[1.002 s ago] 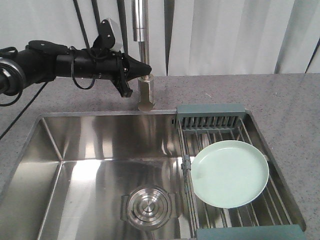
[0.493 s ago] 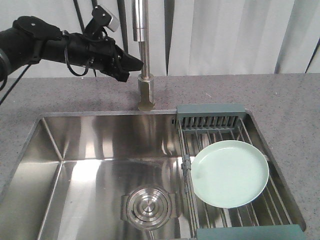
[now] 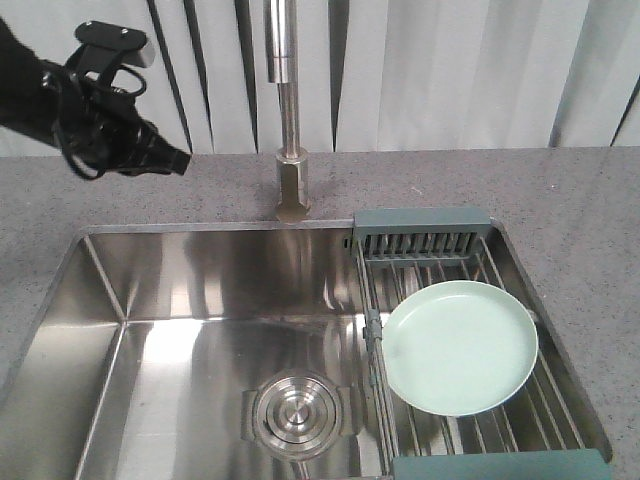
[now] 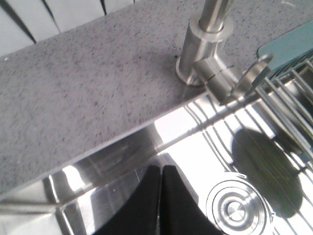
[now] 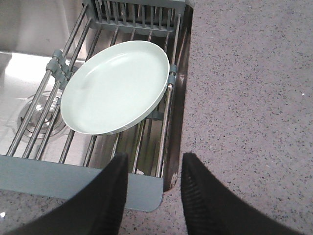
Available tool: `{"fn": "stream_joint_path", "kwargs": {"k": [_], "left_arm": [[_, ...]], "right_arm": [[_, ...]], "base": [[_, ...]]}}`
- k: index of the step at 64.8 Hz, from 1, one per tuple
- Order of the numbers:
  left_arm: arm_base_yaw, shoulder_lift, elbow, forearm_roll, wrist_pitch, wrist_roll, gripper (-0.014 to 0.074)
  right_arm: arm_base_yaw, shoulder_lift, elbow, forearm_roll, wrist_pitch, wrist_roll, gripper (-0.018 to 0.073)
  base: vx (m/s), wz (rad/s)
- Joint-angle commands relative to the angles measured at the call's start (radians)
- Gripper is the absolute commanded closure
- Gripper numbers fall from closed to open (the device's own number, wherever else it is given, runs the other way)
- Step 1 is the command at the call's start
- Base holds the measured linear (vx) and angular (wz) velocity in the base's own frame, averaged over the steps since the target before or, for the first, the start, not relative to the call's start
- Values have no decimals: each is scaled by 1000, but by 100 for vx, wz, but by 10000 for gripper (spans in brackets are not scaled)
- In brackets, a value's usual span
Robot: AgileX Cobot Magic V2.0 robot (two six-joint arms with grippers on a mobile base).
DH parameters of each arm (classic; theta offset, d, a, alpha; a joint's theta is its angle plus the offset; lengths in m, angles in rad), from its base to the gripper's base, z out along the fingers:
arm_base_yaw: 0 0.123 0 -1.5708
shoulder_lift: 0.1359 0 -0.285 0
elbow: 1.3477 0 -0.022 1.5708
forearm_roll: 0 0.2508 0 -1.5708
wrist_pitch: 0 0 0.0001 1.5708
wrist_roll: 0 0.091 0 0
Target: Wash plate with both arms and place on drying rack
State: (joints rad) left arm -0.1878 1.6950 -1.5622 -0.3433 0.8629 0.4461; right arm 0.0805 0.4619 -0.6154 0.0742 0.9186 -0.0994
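1. Right gripper (image 5: 152, 188): wrist view shows two black fingers (image 5: 113, 196) spread with a clear gap and nothing between them. It hangs over the near end of the rack (image 5: 73, 180) and the counter (image 5: 244, 98) edge; it is not visible in the front view.
2. Plate (image 3: 460, 347) lies face up on the rack wires (image 3: 500, 425), over the right side of the sink (image 3: 200, 330). Same spot as in both earlier frames. It is round, so it has no long axis; in the wrist view it sits slightly tilted on the wires.
3. Rack runs near-to-far along the sink's right side. The far slotted end piece (image 3: 422, 235) is fully visible; the near end piece (image 3: 500, 466) is cut off by the bottom edge.
4. Drain (image 3: 297, 412) is partly seen through the wires in the right wrist view.
5. Left gripper (image 4: 161, 203): fingers pressed together, only a thin seam between them, holding nothing. Only the tips show, over the sink.
6. Change: left arm (image 3: 100, 135) was at the faucet (image 3: 290, 150) earlier, and is now pulled back to the far left, well apart from it. Most of it is cut off by the frame edge.
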Motion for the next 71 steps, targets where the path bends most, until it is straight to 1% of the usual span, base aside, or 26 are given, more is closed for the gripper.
{"fn": "stream_joint_path", "kwargs": {"k": [1,6,11,15,22,32,36,43,52,57,64,67,71], "left_arm": [[2,-164,144,-5,-147,-19,603],[2,-249,278,-5,-216,-24,603],[8,-326,396,-5,-258,-30,603],[18,-386,482,-5,-287,-50,603],[49,-476,600,-5,-316,-83,603],[84,-593,727,-5,-318,-107,603],[93,-632,763,-5,-311,-112,603],[103,-708,823,-4,-312,-157,603],[104,-817,882,3,-311,-185,603],[104,-887,905,36,-300,-225,603],[104,-970,914,126,-266,-283,603],[104,-1005,914,151,-253,-292,603],[104,-1046,914,155,-247,-290,603]], "right_arm": [[-1,6,-26,0,-55,-11,296],[-1,6,-26,0,-55,-11,296],[-1,6,-26,0,-55,-11,296],[-1,6,-26,0,-55,-11,296],[-1,6,-26,-1,-55,-11,296],[-1,6,-26,-1,-55,-11,296],[-1,6,-26,-1,-55,-11,296],[-1,6,-26,-1,-55,-11,296],[-1,6,-26,-1,-55,-11,296],[-1,6,-26,0,-56,-11,296],[-1,6,-26,0,-56,-11,296],[-1,6,-26,0,-56,-11,296],[-1,6,-26,0,-56,-11,296]], "base": [[0,0],[0,0],[0,0],[0,0],[0,0],[0,0],[0,0],[0,0],[0,0],[0,0],[0,0],[0,0],[0,0]]}}
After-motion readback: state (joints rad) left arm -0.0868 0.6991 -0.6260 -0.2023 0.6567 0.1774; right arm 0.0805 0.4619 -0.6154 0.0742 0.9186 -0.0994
